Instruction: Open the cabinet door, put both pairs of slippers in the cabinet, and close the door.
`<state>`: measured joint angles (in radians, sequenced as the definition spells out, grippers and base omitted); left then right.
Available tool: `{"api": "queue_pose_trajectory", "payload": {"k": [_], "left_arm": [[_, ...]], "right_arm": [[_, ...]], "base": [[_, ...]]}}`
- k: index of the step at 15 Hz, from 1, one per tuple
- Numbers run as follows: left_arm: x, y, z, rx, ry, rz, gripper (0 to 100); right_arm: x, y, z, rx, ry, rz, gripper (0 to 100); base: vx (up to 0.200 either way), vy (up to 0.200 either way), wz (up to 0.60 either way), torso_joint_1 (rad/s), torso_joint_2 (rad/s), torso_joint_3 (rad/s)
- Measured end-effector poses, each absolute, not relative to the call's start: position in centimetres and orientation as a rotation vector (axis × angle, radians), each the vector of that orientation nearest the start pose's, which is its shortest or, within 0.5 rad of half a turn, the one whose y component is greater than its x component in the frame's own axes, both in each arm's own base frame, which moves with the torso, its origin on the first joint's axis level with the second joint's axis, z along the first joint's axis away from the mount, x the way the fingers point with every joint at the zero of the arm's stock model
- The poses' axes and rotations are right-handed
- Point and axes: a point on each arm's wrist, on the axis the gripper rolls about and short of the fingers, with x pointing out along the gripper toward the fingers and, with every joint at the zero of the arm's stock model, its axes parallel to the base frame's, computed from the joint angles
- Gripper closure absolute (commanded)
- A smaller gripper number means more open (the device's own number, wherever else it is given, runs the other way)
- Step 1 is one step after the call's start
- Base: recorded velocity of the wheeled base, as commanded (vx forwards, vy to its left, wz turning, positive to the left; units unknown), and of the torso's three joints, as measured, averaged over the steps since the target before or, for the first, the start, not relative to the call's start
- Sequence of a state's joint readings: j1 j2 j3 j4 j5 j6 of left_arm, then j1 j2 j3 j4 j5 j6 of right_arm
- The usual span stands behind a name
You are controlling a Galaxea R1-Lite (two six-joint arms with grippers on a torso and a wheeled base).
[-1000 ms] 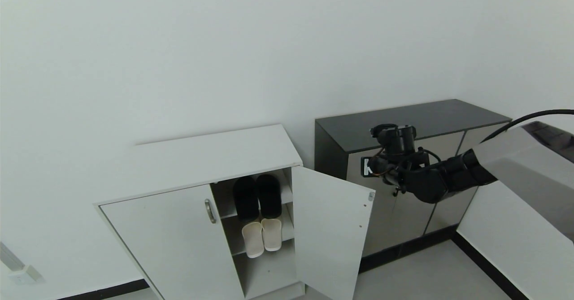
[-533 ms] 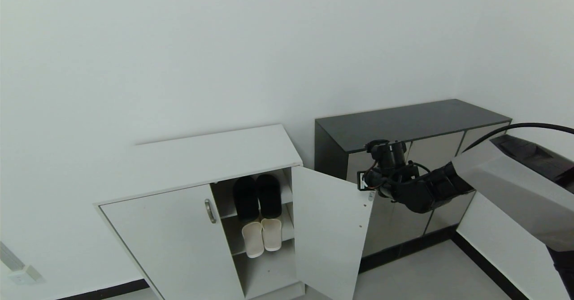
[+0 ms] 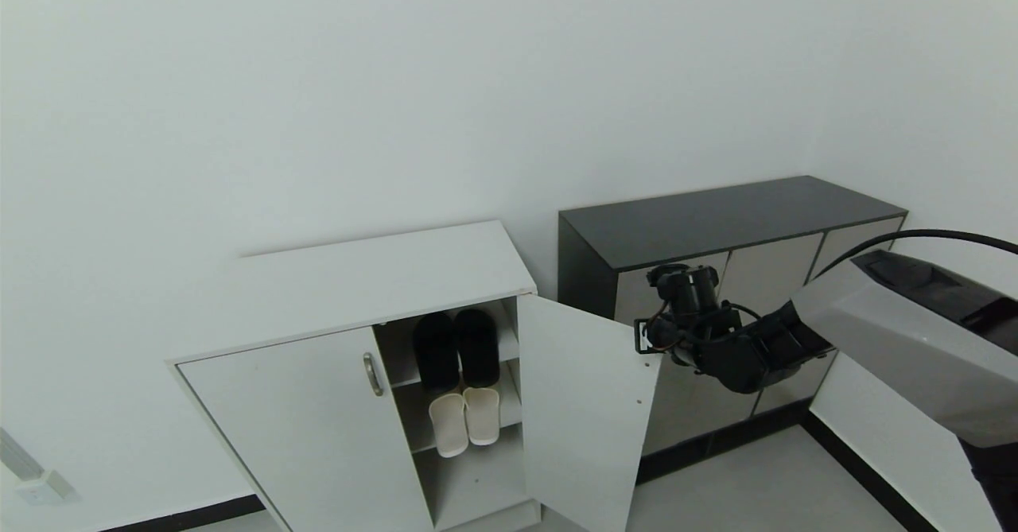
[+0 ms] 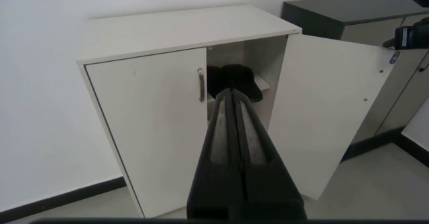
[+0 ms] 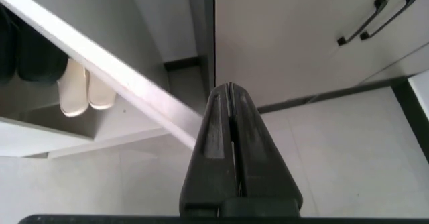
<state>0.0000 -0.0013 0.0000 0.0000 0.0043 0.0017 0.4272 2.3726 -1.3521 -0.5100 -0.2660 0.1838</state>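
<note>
We judge the open cabinet door (image 3: 584,405), at 3 o'clock of the shelved black slippers (image 3: 457,349) and white slippers (image 3: 464,421), stiff yet light, best pushed at its top free corner, where our right hand (image 3: 643,335) sits pressed together.

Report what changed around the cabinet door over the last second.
The right gripper, shut, came down at the top outer corner of the open door; whether it touches the door is unclear. The door stands as wide open as before. The black slippers and white slippers sit on their shelves unchanged.
</note>
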Motion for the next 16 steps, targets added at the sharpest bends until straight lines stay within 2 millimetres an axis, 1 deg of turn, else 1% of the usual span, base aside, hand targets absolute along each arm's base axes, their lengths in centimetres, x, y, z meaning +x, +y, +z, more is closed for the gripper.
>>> {"api": "queue_pose_trajectory", "payload": {"k": [2,4,6,9,11,13,16], "left_arm": [[-2.3,0.0,7.5,0.002,-0.001,0.004,100],[-2.3,0.0,7.5,0.002,-0.001,0.004,100],[-2.3,0.0,7.5,0.002,-0.001,0.004,100],[-2.3,0.0,7.5,0.002,-0.001,0.004,100],[-2.3,0.0,7.5,0.002,-0.001,0.004,100],[-2.3,0.0,7.5,0.002,-0.001,0.004,100],[-2.3,0.0,7.5,0.002,-0.001,0.004,100]], "right_arm": [[41.3,18.5,4.6,0.005,0.513,0.116,100],[39.8,19.1,4.7,0.005,0.515,0.140,100],[37.3,20.4,4.9,-0.011,0.522,0.191,100],[32.1,23.3,4.7,-0.042,0.539,0.309,100],[29.7,24.7,5.0,-0.024,0.476,0.380,100],[28.5,25.0,5.5,-0.012,0.448,0.410,100],[27.4,24.5,6.4,0.001,0.431,0.465,100]], "base": [[0.000,0.000,0.00,0.000,0.00,0.000],[0.000,0.000,0.00,0.000,0.00,0.000],[0.000,0.000,0.00,0.000,0.00,0.000],[0.000,0.000,0.00,0.000,0.00,0.000],[0.000,0.000,0.00,0.000,0.00,0.000],[0.000,0.000,0.00,0.000,0.00,0.000],[0.000,0.000,0.00,0.000,0.00,0.000]]}}
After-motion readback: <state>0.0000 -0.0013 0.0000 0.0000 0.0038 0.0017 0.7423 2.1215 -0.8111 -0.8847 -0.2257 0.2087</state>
